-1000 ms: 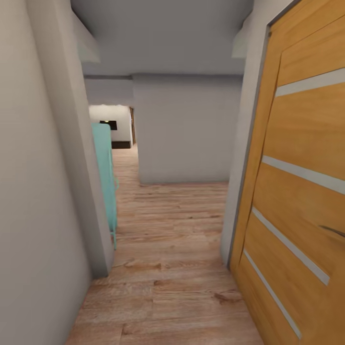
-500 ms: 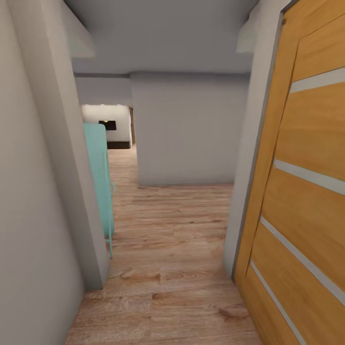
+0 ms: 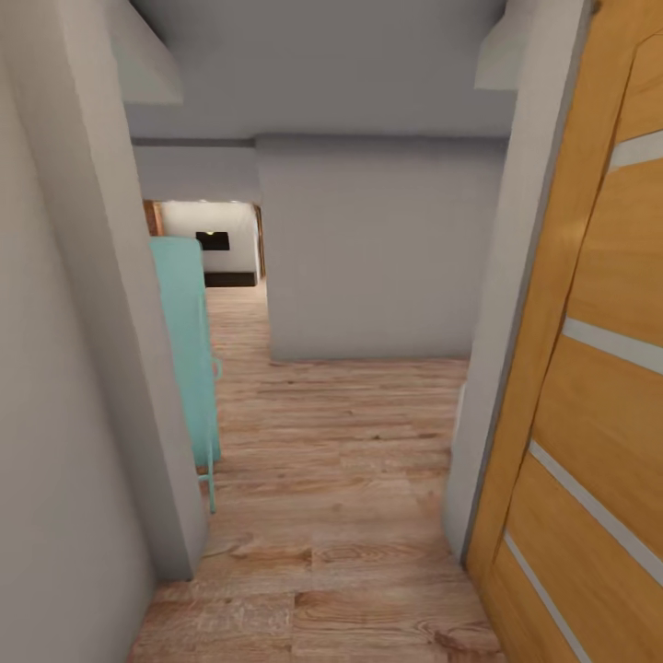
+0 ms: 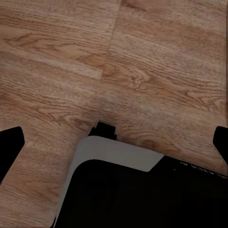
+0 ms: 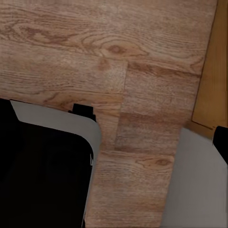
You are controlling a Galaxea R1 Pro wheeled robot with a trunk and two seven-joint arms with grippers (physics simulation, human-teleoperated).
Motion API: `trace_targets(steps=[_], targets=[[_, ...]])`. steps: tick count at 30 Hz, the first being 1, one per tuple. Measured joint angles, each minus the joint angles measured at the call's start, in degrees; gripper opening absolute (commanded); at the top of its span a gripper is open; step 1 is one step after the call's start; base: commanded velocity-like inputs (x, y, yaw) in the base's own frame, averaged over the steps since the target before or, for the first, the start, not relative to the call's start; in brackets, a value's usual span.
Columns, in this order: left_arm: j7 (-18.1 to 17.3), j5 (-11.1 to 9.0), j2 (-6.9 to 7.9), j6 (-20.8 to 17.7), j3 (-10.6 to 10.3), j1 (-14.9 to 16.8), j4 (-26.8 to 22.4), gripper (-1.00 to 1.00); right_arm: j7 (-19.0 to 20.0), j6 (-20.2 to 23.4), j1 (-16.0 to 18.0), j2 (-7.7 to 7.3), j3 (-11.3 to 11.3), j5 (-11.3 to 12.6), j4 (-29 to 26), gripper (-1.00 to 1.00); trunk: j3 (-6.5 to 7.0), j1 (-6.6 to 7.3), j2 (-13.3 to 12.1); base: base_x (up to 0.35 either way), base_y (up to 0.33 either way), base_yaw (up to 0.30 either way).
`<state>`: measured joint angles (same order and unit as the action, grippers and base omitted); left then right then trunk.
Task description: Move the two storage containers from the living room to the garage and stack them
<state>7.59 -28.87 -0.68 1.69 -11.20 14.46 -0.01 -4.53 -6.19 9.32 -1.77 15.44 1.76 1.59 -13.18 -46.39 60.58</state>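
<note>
Storage containers: neither orange-red bin can be made out among the things here, so their whereabouts cannot be told; nothing orange-red lies beneath either hand

Setting: a narrow corridor with light wood-plank flooring [image 3: 322,516]; pale grey walls [image 3: 368,249] close on both sides; a honey-brown panelled door [image 3: 589,387] stands closed on the robot's right; a pale turquoise panel [image 3: 189,359], perhaps a door or a piece of furniture, shows past the left wall corner; far ahead an opening leads to a brighter room [image 3: 216,244] with something dark on its back wall

Left hand [image 4: 114,142]: two dark fingertips [image 4: 9,145] sit far apart at the frame edges, so the hand is spread wide and carries nothing; below it are bare planks and the white-and-black edge of the robot's base [image 4: 118,156]

Right hand [image 5: 114,142]: one dark fingertip [image 5: 222,140] shows at one edge and a dark mass at the other, with nothing between them; it looks released and empty, though the second tip is hard to make out; beneath it lie planks, a grey wall foot [image 5: 199,190] and a strip of the honey-brown door [image 5: 213,71]

Progress: by my judgement the robot is in transit with free hands; no container is carried; no dark concrete is to be seen, so no placing or stacking can be confirmed

Left to do: at least one container must be reached, gripped and carried to the garage; whether either is there yet cannot be told
</note>
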Motion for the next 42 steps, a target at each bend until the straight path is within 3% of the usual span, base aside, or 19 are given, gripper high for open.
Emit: trace_targets(steps=[42], targets=[[-0.03,0.00,-0.05,-0.09,0.00,0.00,0.07,1.00,-0.01,0.34,-0.03,-0.09,-0.10,0.23,0.00,1.00,0.00,0.00,0.00,0.322,0.000,0.000]])
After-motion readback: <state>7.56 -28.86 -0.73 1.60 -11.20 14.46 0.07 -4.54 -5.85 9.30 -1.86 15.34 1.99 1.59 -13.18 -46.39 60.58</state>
